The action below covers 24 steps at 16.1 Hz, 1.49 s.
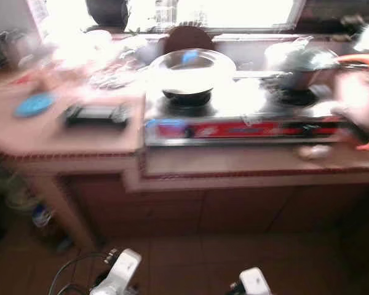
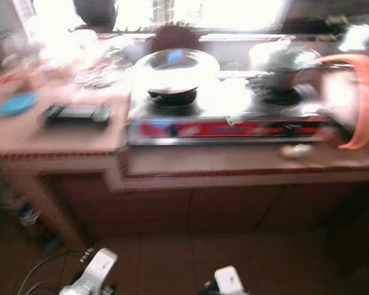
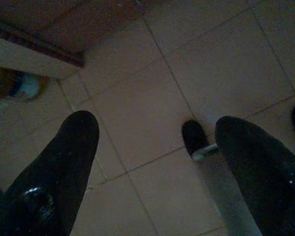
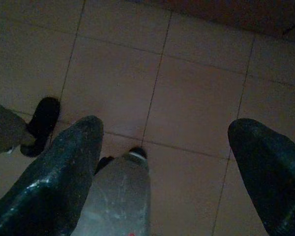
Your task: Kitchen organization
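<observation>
Steel wok point(image 1: 192, 66) on stove point(image 1: 240, 117), well apart from left gripper point(image 3: 157, 162) and right gripper point(image 4: 164, 167), both spread wide, empty, over floor tiles point(image 4: 196, 98)

One stove point(image 1: 240, 123), two pans point(image 1: 190, 64), one blue plate point(image 1: 34, 104).

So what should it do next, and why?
Probably step closer to the counter: both arms hang low, the left gripper and right gripper open over floor tiles, holding nothing, while the stove and pan sit beyond them.

Head eyes face the stove point(image 1: 234, 117); wrist cameras face the floor tiles point(image 3: 152, 113).
</observation>
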Available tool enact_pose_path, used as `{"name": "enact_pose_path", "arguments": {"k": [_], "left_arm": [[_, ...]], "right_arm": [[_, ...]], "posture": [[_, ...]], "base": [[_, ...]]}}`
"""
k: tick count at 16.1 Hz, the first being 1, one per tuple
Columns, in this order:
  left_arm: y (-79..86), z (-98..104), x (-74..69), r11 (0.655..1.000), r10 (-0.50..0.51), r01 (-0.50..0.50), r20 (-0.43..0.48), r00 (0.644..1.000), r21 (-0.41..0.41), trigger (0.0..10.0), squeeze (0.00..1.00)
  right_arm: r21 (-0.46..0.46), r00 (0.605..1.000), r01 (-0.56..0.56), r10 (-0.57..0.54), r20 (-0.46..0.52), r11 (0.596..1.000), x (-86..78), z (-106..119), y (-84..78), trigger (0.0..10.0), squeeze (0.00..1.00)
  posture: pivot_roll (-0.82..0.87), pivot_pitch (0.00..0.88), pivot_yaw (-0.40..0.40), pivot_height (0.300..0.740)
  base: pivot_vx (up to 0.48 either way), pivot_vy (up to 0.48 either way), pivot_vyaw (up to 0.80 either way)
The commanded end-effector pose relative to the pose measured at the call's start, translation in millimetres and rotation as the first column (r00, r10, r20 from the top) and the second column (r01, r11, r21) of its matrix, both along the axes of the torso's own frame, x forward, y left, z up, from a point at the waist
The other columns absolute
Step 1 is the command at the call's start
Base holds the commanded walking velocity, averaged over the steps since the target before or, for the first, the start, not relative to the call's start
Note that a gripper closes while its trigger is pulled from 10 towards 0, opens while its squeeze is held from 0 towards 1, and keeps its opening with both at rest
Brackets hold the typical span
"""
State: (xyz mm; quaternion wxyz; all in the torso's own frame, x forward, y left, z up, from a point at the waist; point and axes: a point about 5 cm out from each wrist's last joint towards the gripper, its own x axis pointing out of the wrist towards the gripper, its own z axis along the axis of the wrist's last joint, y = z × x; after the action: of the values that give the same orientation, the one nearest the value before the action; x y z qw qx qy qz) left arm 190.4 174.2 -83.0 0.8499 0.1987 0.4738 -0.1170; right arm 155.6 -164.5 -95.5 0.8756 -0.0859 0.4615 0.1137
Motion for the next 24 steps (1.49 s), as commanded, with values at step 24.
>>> {"name": "enact_pose_path", "arguments": {"k": [24], "left_arm": [[-1.3,-0.8,-0.4,0.974,0.193,-0.196,-0.040,0.980,-0.115,10.0,0.00]], "right_arm": [[0.208,0.954,0.296,-0.300,-0.012,0.932,30.1,12.0,-3.6,10.0,0.00]], "posture": [[0.24,0.000,-0.121,0.740]], "base": [[0.000,-0.073,0.00]]}}
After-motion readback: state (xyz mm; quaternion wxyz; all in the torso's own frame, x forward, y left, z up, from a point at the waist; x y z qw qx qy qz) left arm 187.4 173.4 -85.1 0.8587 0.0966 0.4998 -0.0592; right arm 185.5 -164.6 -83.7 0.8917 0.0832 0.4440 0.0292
